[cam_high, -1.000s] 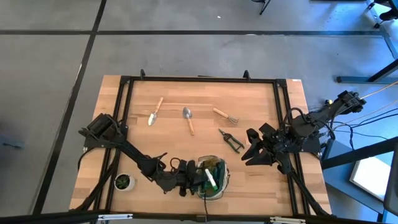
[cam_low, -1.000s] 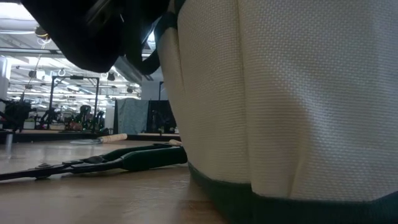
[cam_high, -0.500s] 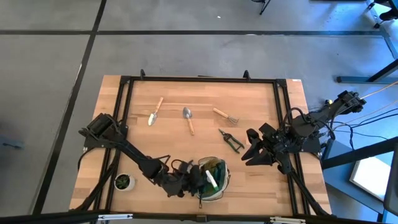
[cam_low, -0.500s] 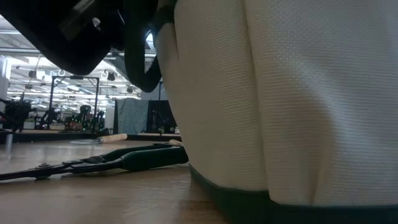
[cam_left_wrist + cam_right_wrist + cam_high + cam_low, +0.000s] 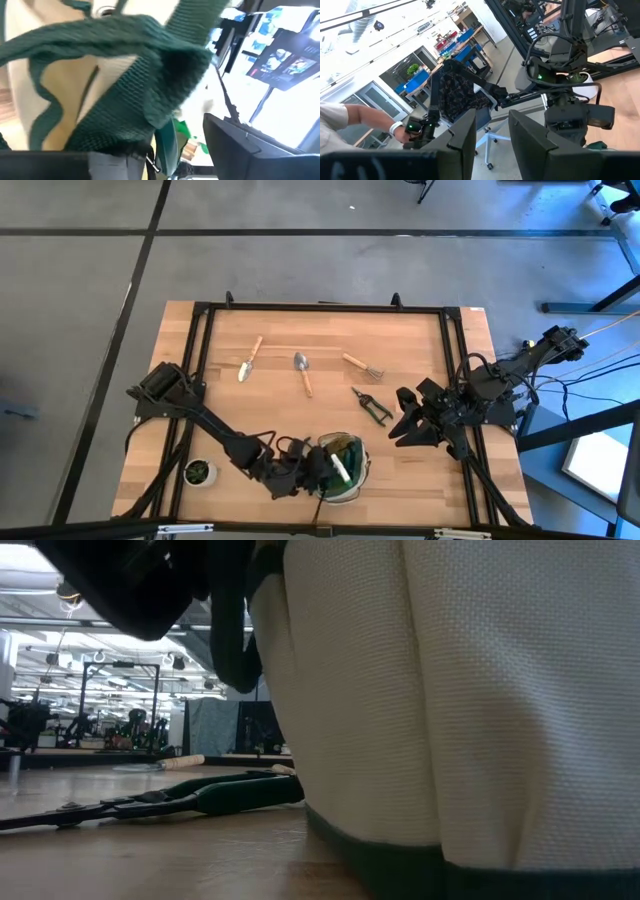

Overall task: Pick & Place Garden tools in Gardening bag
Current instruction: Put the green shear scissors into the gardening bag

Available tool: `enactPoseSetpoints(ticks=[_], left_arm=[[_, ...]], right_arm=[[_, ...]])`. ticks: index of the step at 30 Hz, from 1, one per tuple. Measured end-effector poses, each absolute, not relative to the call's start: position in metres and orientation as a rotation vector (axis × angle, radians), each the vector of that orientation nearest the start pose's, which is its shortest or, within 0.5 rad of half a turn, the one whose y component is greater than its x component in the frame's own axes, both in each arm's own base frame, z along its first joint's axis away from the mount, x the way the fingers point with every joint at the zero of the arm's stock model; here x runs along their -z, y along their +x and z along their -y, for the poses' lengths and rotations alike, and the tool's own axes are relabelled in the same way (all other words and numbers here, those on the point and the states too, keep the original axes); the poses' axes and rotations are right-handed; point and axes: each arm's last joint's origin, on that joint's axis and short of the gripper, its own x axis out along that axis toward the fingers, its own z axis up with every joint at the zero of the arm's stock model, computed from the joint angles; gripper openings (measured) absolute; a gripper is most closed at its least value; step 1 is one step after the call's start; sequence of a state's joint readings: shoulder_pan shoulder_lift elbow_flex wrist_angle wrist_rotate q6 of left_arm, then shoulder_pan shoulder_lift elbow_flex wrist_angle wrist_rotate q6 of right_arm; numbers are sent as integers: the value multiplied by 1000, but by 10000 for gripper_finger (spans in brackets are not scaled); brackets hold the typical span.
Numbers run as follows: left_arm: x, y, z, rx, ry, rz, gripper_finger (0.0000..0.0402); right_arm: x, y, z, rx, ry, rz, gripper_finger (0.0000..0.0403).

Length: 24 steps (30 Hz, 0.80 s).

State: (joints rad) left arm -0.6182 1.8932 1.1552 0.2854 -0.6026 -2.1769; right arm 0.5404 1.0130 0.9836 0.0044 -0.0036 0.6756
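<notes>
Fabric fills most of what the left arm's camera sees: the left tool (image 5: 318,472) is pressed against the rim of the gardening bag (image 5: 352,480) at the near edge of the desk (image 5: 420,340), seemingly to steady or open the mouth. A fold of dark green trim (image 5: 130,75) is bunched across its fingers, and they are opening at the bag's edge, though the contact itself is partly hidden. The bag is a small tote with pale khaki woven sides and a dark band at the base, and it stands upright. A green spray bottle with a white trigger (image 5: 338,467) already sits inside it.

Four tools lie flat farther back on the desk, well apart from the bag, probably awaiting their turn: a wooden-handled trowel (image 5: 249,359), a second trowel (image 5: 302,371), a small fork (image 5: 361,366), and dark-handled pruning shears (image 5: 370,406) nearest the right arm. The right tool (image 5: 403,423) hangs above the desk's right side, fingers parted and holding nothing, just beside the shears. A small potted plant (image 5: 199,471) stands near the left corner, clear of the work.
</notes>
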Motion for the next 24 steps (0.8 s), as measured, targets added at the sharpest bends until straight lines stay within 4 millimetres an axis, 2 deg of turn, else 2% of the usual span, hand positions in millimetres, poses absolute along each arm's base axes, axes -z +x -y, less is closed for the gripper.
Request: enactPoseSetpoints(ticks=[7, 17, 24], left_arm=[[-211, 342, 214, -364, -1843, -169, 186], [-230, 326, 198, -425, -1775, -398, 162], [-249, 320, 194, -380, -1753, -394, 162]], right_arm=[[-378, 192, -115, -515, 650, -207, 117], [-378, 192, -115, -514, 650, -207, 117], [-378, 192, -115, -514, 650, -208, 117]])
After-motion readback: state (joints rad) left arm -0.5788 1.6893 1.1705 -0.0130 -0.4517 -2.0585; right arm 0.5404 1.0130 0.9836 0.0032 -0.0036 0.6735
